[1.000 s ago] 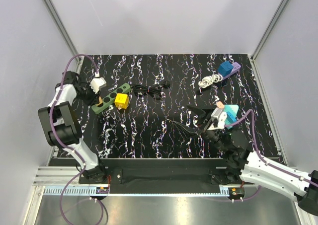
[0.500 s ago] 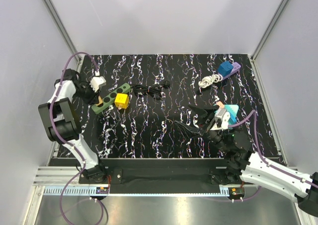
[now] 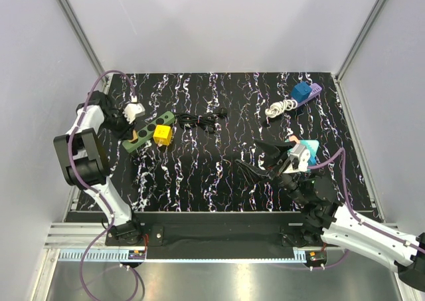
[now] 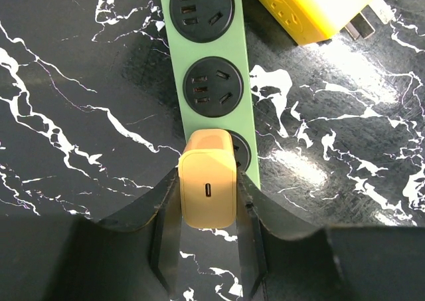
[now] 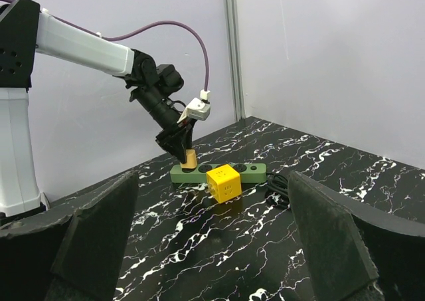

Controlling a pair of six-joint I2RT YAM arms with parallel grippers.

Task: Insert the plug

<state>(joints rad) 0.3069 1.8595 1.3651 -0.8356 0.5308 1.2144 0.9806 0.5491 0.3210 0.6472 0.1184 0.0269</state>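
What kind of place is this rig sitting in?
Probably a robotics lab test cell: plain grey panel walls on aluminium posts, a black marbled table, and practice props such as the green power strip, where the left gripper holds a tan plug.

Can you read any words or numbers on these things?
None can be read.
On the orange plug: no letters, only a small port slot.
On the yellow cube: faint raised marks, too blurred to read.
On the green power strip: socket holes only, no label.
On the scale strip along the front rail: marks too small to read.
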